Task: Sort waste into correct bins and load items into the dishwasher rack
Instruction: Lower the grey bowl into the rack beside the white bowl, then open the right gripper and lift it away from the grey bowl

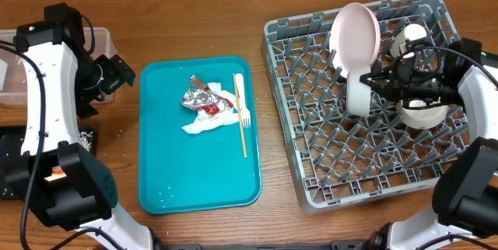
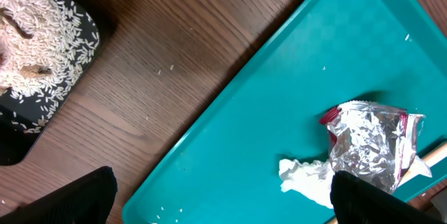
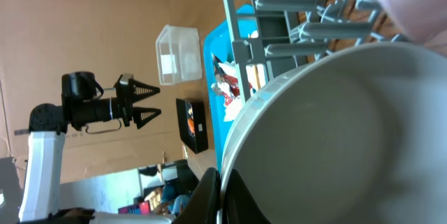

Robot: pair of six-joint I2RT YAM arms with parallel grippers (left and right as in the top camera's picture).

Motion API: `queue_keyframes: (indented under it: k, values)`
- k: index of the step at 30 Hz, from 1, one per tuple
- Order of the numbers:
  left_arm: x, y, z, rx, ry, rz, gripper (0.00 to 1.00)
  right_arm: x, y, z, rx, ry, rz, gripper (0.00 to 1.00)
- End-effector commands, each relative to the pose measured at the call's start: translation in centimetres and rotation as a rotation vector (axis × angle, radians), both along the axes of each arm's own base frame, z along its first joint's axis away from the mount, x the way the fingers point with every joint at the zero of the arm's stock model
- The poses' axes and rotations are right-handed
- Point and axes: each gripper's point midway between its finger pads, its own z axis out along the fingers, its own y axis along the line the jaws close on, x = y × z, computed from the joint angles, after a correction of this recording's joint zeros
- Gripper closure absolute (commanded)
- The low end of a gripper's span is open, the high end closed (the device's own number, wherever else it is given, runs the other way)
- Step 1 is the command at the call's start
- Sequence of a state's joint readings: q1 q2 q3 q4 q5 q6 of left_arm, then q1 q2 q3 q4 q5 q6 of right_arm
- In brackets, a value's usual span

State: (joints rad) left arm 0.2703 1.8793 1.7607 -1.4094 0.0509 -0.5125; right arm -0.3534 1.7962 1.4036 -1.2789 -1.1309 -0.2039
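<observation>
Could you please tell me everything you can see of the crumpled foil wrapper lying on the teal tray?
The foil wrapper is a crumpled, shiny silver packet with red along its torn edges, flattened rather than balled up. It lies in the upper middle of the teal tray, its lower side resting against a crumpled white napkin. The white fork lies just to its right in the overhead view; whether the two touch is unclear. Nothing holds it.

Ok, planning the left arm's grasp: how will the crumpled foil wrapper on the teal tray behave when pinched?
The foil wrapper looks thin and crumpled: probably very light, crushing rather than resisting. It touches the white napkin, which may drag along. Pushed, it would likely slide on the smooth teal tray.
</observation>
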Motion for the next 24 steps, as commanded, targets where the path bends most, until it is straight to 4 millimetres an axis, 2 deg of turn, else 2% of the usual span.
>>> queue_keyframes:
  k: [1,4,8,15,20,24]
  values:
    - [0.3,0.2,0.9,0.018,-0.027,-0.021,0.00,-0.1,-1.2,-1.8,-0.107,0.076,-0.034,0.96]
    - [0.4,0.2,0.8,0.018,-0.026,-0.021,0.00,0.1,-1.4,-2.1,-0.120,0.101,-0.051,0.95]
    - [0.4,0.2,0.9,0.018,-0.027,-0.021,0.00,0.1,-2.0,-2.9,-0.154,0.154,-0.085,0.89]
    - [0.4,0.2,0.9,0.018,-0.027,-0.021,0.00,0.1,-2.7,-3.6,-0.209,0.204,-0.115,0.87]
    - [0.4,0.2,0.9,0.018,-0.027,-0.021,0.00,0.0,-3.7,-2.8,-0.278,0.240,-0.138,0.85]
    - [0.4,0.2,0.9,0.018,-0.028,-0.021,0.00,-0.4,-5.2,-1.4,-0.393,0.271,-0.175,0.82]
